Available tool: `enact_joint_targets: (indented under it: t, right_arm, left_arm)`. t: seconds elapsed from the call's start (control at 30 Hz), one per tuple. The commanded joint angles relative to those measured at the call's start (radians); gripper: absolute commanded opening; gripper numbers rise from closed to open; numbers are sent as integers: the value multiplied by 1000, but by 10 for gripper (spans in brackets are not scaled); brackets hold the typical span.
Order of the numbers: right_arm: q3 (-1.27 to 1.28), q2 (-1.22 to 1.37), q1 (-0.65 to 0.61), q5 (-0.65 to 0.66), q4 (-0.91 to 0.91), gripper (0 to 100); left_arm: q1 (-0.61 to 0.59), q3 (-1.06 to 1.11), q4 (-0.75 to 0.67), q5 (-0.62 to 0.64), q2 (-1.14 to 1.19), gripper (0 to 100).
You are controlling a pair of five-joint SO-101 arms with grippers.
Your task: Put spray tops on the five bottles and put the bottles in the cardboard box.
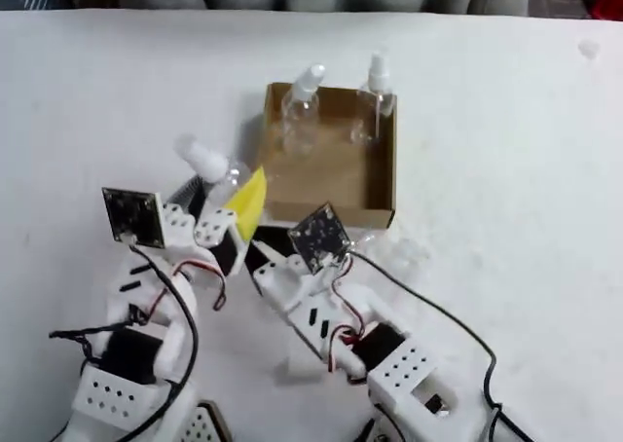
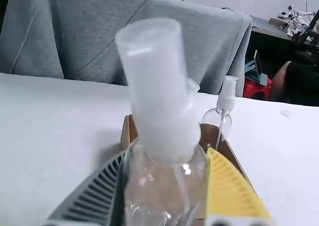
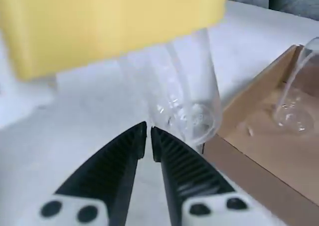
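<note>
Two capped bottles (image 1: 300, 111) stand in the box (image 1: 385, 165); left pincer (image 2: 164, 201) clamps a third bottle (image 1: 222, 174); right pincer (image 3: 148, 136) together, empty; two remain.

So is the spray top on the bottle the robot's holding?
On. The white spray top sits capped over the neck of the clear bottle, which is gripped between the left arm's fingers.

Fixed overhead view; two close wrist cameras toward cardboard box (image 1: 329, 177)
</note>
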Motion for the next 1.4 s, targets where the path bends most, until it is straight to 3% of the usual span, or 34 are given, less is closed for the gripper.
enact_joint_targets:
  t: [0.0, 0.13, 0.37, 0.67, 0.9, 1.2, 1.37]
  right_arm:
    - [-25, -5, 62, 0, 22, 15]
    - [-26, -81, 113, 11, 163, 15]
    - [-26, -367, 209, 107, 515, 15]
    - [-26, -587, 535, 106, 553, 15]
    - [-20, -588, 665, 106, 512, 15]
    - [-9, -588, 664, 106, 512, 15]
    - [-8, -588, 664, 106, 510, 15]
  left_arm:
    - [8, 66, -173, 2, -22, 20]
    - [8, 92, -241, -103, -19, 20]
    - [13, 78, -315, -115, -1, 20]
    - [8, -238, -342, -117, 479, 20]
    - [18, -282, -647, -110, 757, 20]
    - [19, -292, -1069, -115, 1104, 20]
    - [19, -356, -1140, -117, 1259, 20]
